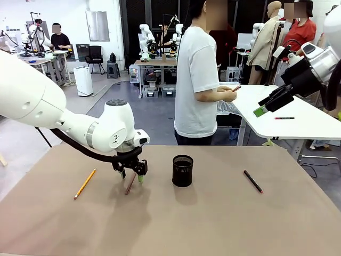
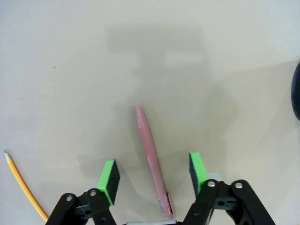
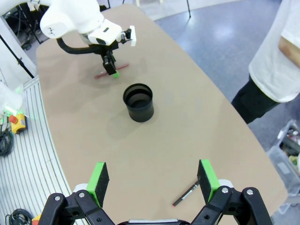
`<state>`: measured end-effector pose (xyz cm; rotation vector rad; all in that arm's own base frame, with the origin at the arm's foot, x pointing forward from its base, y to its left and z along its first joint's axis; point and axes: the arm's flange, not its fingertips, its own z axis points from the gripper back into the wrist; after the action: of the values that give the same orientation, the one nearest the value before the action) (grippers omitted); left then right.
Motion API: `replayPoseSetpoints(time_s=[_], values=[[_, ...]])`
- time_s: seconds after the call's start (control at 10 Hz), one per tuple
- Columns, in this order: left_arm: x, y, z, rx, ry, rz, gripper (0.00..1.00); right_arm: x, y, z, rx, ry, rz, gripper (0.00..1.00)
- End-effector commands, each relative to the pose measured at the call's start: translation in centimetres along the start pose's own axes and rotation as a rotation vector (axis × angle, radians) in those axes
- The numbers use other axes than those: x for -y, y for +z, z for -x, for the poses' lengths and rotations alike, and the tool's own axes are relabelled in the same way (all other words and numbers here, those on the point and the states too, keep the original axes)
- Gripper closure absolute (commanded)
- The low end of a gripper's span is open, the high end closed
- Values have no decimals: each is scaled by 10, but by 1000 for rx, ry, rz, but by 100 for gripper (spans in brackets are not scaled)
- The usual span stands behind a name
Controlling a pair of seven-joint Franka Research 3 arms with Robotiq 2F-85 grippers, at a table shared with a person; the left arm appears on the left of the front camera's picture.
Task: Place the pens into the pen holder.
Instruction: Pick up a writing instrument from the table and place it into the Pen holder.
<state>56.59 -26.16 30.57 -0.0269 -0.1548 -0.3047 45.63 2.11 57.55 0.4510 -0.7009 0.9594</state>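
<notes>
Left wrist view is showing the left gripper (image 2: 153, 176) straddling the reddish pen (image 2: 147, 145), which is lying flat on the table (image 2: 70, 70). The green pads (image 2: 110, 178) are standing apart, one on each side of the barrel, and bare table is showing between each pad and the pen, so nothing is being clamped yet. The pencil (image 2: 21, 185) is lying off to one side, well apart from the jaws.

Across the front view the holder (image 1: 183, 170) is standing upright near the table's middle, just to the robot's right of the reddish pen, while the black pen (image 1: 253, 181) is lying farther right, well apart from it. From the right wrist the holder is looking empty, so all three pens are waiting on the table and the task is only beginning; the step in hand seems to be the grasp of the first pen.

The right gripper (image 1: 259, 111) is hanging high over the right side, its jaws wide apart and holding nothing.

The next move is likely calling for the pads to be closing squarely on the thin barrel without rolling it aside, then lifting, tipping the pen towards upright and carrying it over the holder's narrow mouth before letting go
</notes>
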Motion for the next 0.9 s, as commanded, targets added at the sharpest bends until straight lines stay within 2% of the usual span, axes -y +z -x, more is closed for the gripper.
replayPoseSetpoints(time_s=[0.0,0.1,0.2,0.8], values=[[2,1,-6,-7,23,-49,73,0,1,-1,2,2,-3,0],[3,1,-6,-9,25,-50,92,0,1,-1,2,2,-3,0],[3,1,-6,-12,31,-56,100,0,1,-1,2,2,-3,0],[1,6,-6,-33,54,-42,100,0,1,-1,2,2,-3,0]])
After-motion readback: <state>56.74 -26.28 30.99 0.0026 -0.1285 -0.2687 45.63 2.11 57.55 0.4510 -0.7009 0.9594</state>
